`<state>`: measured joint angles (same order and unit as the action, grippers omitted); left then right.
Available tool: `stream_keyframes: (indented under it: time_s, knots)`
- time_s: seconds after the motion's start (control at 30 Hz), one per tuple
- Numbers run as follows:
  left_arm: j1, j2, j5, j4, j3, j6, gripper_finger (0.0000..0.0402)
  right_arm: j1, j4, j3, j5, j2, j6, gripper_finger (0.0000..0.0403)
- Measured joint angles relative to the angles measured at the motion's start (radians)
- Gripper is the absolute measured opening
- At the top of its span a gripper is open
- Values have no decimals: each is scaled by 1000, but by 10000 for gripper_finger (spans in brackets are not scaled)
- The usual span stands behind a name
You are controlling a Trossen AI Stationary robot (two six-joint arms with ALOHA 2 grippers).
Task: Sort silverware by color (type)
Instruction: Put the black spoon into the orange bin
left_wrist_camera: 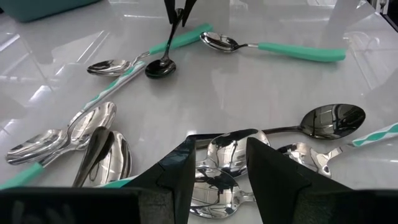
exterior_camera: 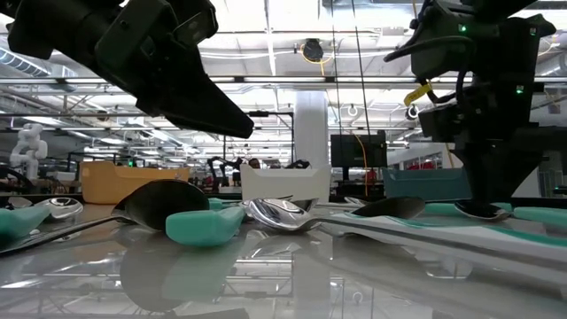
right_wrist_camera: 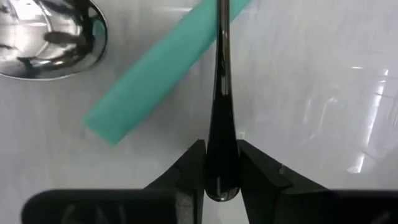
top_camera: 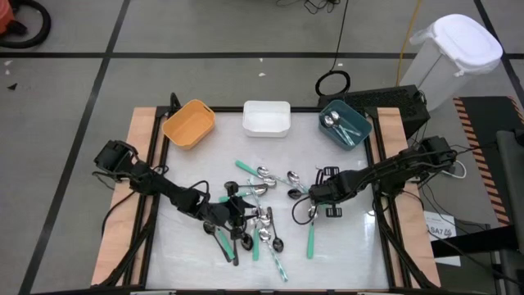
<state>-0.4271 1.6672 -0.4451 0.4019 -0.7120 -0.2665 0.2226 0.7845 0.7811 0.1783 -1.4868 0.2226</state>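
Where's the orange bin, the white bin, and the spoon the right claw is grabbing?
Orange plastic bin [top_camera: 189, 124]: high view, on its inside floor.
White plastic bin [top_camera: 266, 117]: high view, on its inside floor.
Black-handled spoon [right_wrist_camera: 222, 118]: right wrist view, on its handle, between the right claw's fingers.

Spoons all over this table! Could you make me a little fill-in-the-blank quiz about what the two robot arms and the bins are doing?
1. The right gripper has its fingers on either side of a spoon with a ____ handle.
2. The bin that already holds spoons is the ____ one.
3. The orange bin and the teal bin stand on either side of the ____ bin.
4. The left gripper's fingers are ____, above a heap of spoons.

Missing words: black; teal; white; open
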Motion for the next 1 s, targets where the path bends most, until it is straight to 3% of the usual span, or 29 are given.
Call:
stream_keyframes:
  time_s: [0.3,0.53,0.77,1.0]
  knots:
    - [0,0,0,0,0,0,143,0,-5,11,4,0,67,66]
    - [0,0,0,0,0,0,143,26,-29,57,20,0,254,65]
    - [0,0,-1,31,0,-2,143,122,-234,59,205,0,399,67]
    - [0,0,-10,120,0,0,143,192,-459,59,409,0,392,67]
